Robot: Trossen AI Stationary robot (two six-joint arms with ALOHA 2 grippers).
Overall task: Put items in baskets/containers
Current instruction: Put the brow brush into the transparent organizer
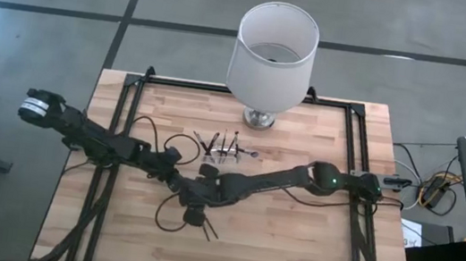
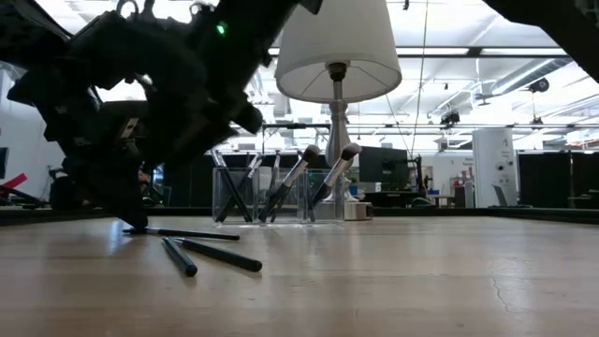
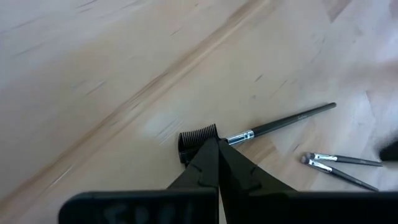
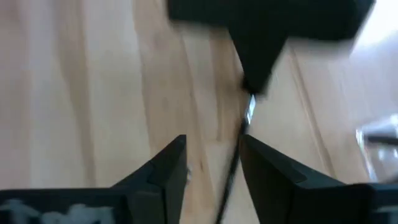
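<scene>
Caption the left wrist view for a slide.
Shut left gripper pinning a comb-headed brush on the wooden table, two more brushes lying nearby.

Even overhead light, soft focus up close

From above you had the desk (image 1: 291, 237) evenly lit, with faint shadows and no glare. At desk height, bright ceiling strips behind turned the arms into dark silhouettes, and the lampshade (image 2: 338, 47) glowed white. Your right wrist picture was heavily blurred, the brush (image 4: 239, 146) between the fingers a smear; the left wrist picture was sharper, soft only at its right edge.
</scene>
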